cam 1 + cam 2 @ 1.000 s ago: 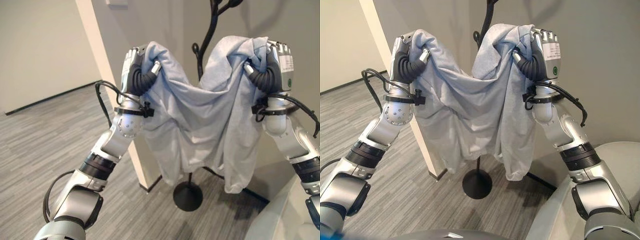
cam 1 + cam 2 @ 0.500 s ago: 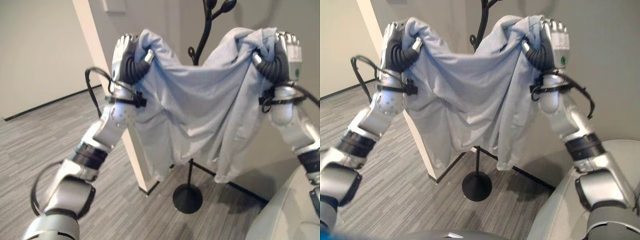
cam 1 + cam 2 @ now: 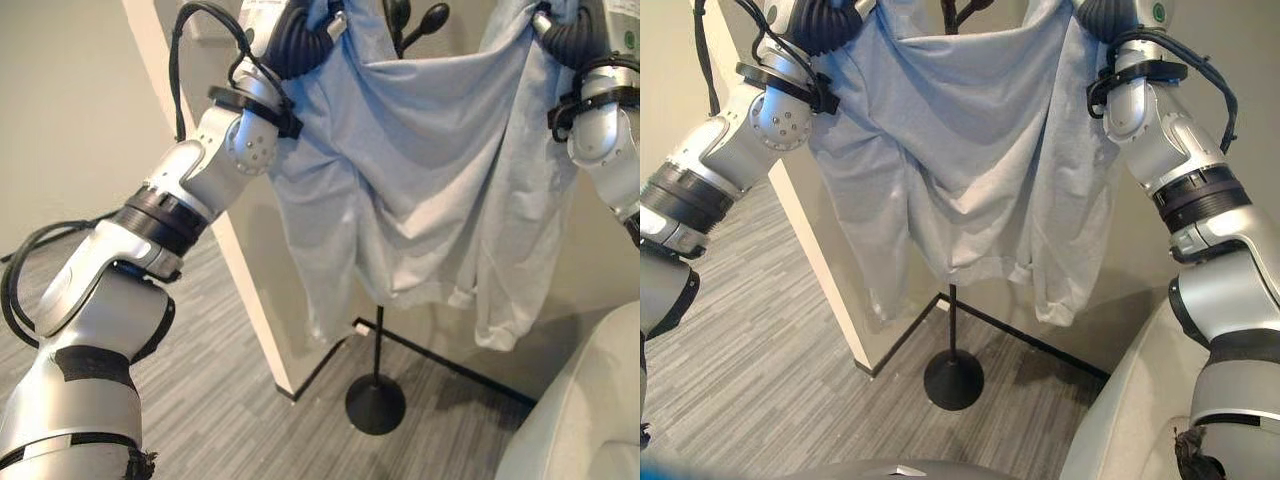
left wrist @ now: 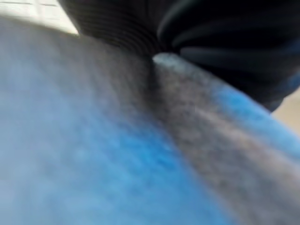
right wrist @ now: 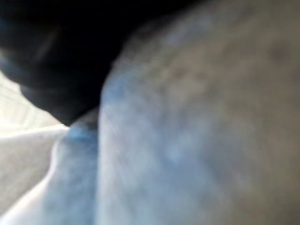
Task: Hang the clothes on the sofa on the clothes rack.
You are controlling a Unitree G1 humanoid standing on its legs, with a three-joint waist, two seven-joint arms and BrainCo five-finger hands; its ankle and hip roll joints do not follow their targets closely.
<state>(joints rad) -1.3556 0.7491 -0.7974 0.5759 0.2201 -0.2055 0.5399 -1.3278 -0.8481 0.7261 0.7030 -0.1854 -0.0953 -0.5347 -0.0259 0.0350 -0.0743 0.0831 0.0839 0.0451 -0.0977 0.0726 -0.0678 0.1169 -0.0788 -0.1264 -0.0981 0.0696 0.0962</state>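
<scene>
High before the black clothes rack point(image 3: 378, 340): pale grey-blue garment point(image 3: 420, 170) stretched between both raised arms, sagging in the middle, hem and sleeves hanging free well above the floor. Left hand point(image 3: 300, 30) curled round one top corner of the cloth at the head views' upper edge; right hand point(image 3: 575, 30) bunched round the other corner. Behind the fabric, rack's thin pole dropping to a round base point(image 3: 953, 380) on the floor, knobbed branch tips point(image 3: 418, 18) poking up just above the sagging top edge. Left eye view alone catching those branch knobs clearly; right eye view cutting them off near the frame's top. Up close in the left wrist view, dark ribbed cover point(image 4: 197, 33) pressed against blue-grey cloth; same in the right wrist view. Below, grey striped carpet point(image 3: 240, 420), a cream wall corner point(image 3: 830, 290) beside the rack, pale sofa edge point(image 3: 1130, 420) at lower right.
</scene>
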